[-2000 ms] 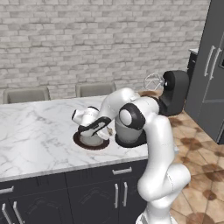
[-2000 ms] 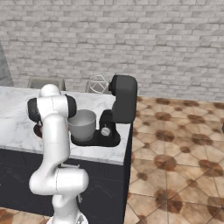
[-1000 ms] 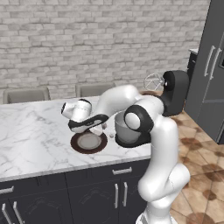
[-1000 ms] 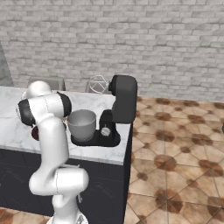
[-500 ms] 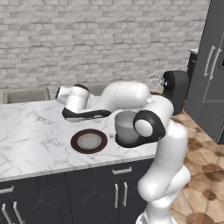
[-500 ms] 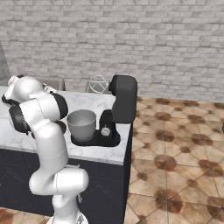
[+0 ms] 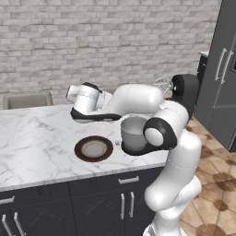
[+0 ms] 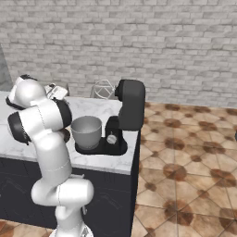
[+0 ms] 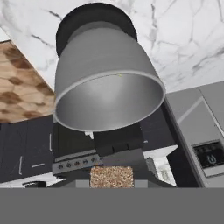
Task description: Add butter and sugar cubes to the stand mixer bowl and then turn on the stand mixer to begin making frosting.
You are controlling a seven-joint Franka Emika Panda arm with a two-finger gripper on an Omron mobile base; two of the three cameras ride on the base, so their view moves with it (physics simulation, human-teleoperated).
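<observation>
**Gripper pinching sugar cube, up beside stand mixer bowl**

Gripper (image 9: 111, 183) is narrowed to a small gap and closed on one sugar cube (image 9: 111, 175); the tan speckled block sits right between the finger tips in the hand view. The stand mixer bowl (image 9: 109, 98) is straight ahead of the gripper there, with its open mouth in sight and the inside showing only grey metal. In the left base view the arm's hand end is above the counter (image 7: 32, 138), left of the bowl (image 7: 134, 132) and higher than its rim, not touching it. The bowl sits on the flat base of the stand mixer (image 8: 130, 111), below the tilted-back head. The whisk (image 8: 103, 89) is raised behind and above the bowl. The plate (image 7: 78, 148) is just left of the bowl on the counter. Can't make out butter.
</observation>
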